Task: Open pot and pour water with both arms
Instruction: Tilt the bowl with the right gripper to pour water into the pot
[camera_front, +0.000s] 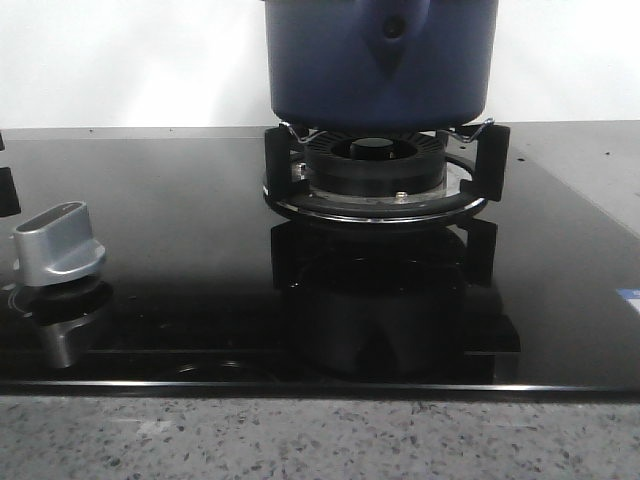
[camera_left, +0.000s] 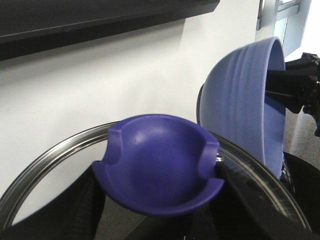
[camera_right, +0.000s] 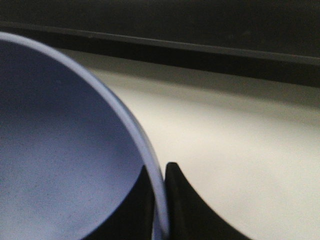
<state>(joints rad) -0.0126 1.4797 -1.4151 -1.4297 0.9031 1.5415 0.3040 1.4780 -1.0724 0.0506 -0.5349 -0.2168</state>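
The pot (camera_front: 380, 65) is seated on the burner (camera_front: 375, 165) at the far middle of the hob (camera_front: 180, 260), its top cut off in the front view. The left gripper (camera_left: 200, 220) is seen closed on the lid knob (camera_left: 160, 167), the lid (camera_left: 45, 165) lifted. The right gripper (camera_right: 160, 200) is clamped on the rim of a tilted bowl (camera_left: 240, 100), just right of the lid. Both arms are near the pot.

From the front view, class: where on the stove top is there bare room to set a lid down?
Bare glass lies between the knob and the burner, and along the front edge. The burner, under the pot, is crowded.
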